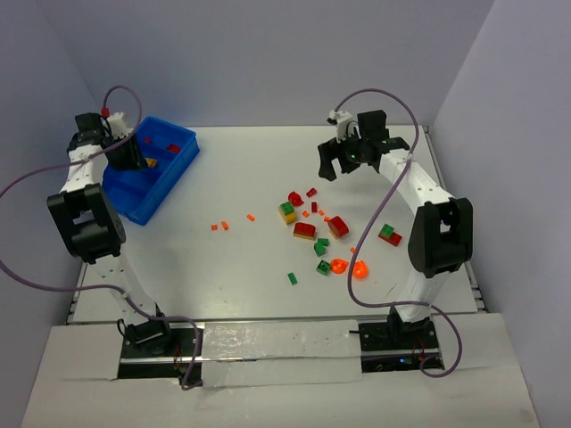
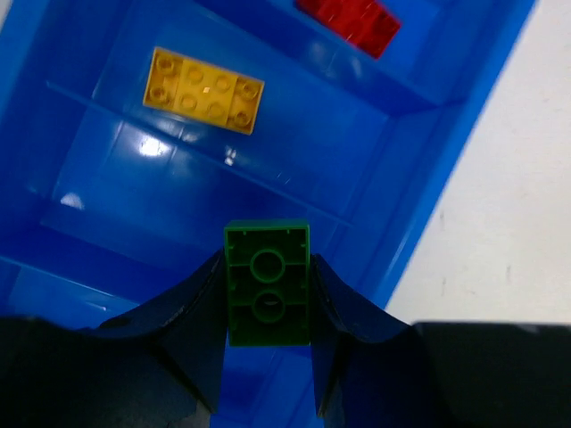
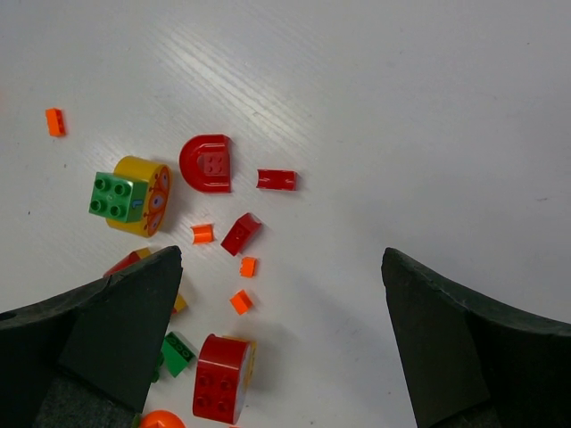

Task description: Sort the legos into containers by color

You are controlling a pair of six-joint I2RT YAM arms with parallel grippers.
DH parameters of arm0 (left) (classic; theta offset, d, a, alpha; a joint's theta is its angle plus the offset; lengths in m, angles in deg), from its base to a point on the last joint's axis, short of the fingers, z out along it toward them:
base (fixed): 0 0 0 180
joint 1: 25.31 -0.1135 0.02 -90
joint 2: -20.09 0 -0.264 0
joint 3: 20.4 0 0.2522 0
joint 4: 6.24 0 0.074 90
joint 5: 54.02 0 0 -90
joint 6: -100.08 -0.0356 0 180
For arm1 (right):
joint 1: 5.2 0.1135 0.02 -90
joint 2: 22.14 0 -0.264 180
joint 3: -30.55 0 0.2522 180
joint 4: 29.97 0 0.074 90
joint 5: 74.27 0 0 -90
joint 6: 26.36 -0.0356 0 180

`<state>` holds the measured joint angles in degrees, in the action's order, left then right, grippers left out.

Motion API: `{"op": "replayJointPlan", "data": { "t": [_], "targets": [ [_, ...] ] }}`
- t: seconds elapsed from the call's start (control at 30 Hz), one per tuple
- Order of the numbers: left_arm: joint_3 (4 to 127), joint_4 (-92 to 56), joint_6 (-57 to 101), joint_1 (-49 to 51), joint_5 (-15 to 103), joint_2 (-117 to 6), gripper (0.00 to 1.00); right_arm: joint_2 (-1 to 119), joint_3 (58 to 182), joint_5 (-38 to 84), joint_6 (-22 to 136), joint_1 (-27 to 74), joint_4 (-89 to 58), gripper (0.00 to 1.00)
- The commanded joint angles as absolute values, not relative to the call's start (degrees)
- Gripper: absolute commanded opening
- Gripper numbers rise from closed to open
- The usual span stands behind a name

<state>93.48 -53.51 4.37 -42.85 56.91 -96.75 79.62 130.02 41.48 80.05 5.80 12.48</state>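
The left pincer (image 2: pixel 266 308) was clamped on a green brick (image 2: pixel 267 259) over the bin (image 2: pixel 107 205), near a divider. A yellow brick (image 2: pixel 203 90) and a red brick (image 2: pixel 350 20) were seen in compartments beyond. If released off-centre, the green brick could be bounced into the yellow's compartment. The right pincer (image 3: pixel 281 267) was spread wide above loose legos (image 3: pixel 206 163).

Blue rectangular plastic bin (image 2: pixel 116 196) — yellow plastic brick (image 2: pixel 203 90), red brick (image 2: pixel 350 20) in 2 compartments; green brick (image 2: pixel 267 283) gripped above; loose bricks (image 1: pixel 304 229) mostly close together.
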Motion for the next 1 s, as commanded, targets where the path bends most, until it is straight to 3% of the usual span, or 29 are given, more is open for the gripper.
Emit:
{"op": "replayJointPlan", "data": {
  "t": [0.0, 0.1, 0.17, 0.2, 0.3, 0.5, 0.53, 0.83, 0.97],
  "targets": [
    [95.21, -54.13, 5.48, -43.01, 54.61, -97.35, 0.0, 79.88, 133.11, 40.02, 81.27, 6.1, 11.5, 1.0],
    [95.47, -54.15, 5.72, -43.06, 53.03, -98.81, 0.04, 79.68, 132.73, 40.08, 81.94, 6.12, 12.31, 1.0],
    [96.06, -54.35, 5.85, -43.06, 51.97, -100.21, 0.13, 79.48, 132.4, 40.08, 82.41, 6.05, 12.84, 1.0],
    [96.75, -54.57, 5.79, -43.06, 51.39, -100.74, 0.24, 79.39, 132.3, 40.15, 82.51, 6.05, 12.95, 1.0],
    [98.11, -55.19, 5.95, -43.06, 50.58, -101.97, 0.41, 79.38, 132.44, 40.64, 82.83, 6.19, 13.76, 1.0],
    [98.04, -54.63, 5.69, -43.06, 49.43, -102.07, 0.56, 79.11, 132.63, 41.22, 84.39, 6.85, 15.61, 1.0],
    [98.04, -54.63, 5.69, -43.06, 49.67, -102.07, 0.65, 78.95, 132.31, 41.22, 84.79, 7.17, 15.77, 1.0],
    [97.28, -52.54, 4.57, -43.06, 56.06, -97.76, 0.73, 77.32, 130.14, 43.07, 90.22, 12.09, 19.63, 1.0],
    [96.38, -51.38, 4.02, -42.13, 59.08, -93.65, 0.73, 77.88, 129.56, 43.33, 93.73, 16.39, 23.07, 0.94]
  ]
}}
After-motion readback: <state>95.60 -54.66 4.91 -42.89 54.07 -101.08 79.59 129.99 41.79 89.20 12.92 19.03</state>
